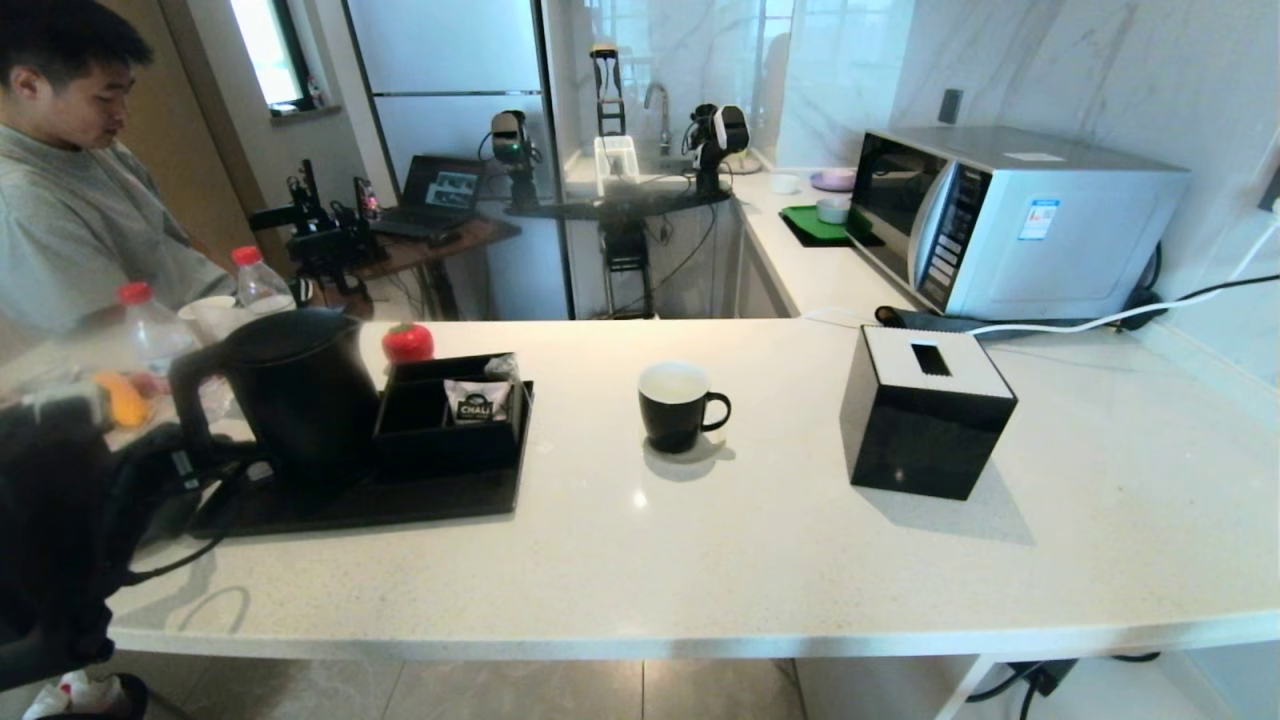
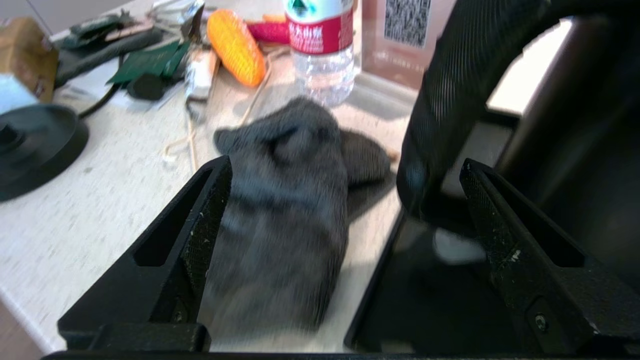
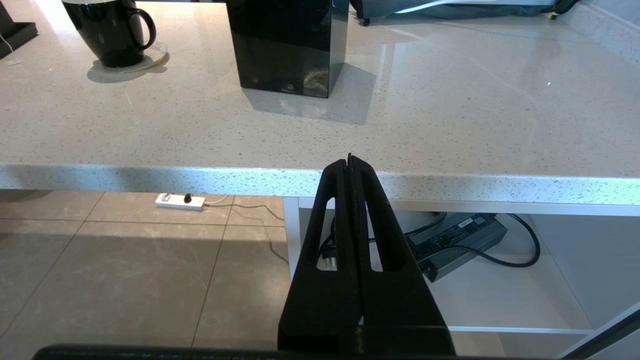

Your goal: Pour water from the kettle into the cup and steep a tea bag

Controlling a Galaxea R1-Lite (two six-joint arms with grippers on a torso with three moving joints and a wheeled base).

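Left wrist view only: left gripper (image 2: 345,200) spread wide, kettle (image 2: 575,150) handle by its right finger, not clamped; grey cloth (image 2: 290,200) shows between the fingers. Right wrist view: right gripper (image 3: 350,165) pressed together, empty, in front of the counter (image 3: 300,130) edge. Head view: kettle on black tray (image 1: 400,500), cup (image 1: 676,405) mid-counter, tissue box (image 1: 925,410) further right.

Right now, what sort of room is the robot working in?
Most likely a home-style kitchen used as a test space: a pale stone counter carries a microwave, a kettle and a cup, with a sink tap behind.
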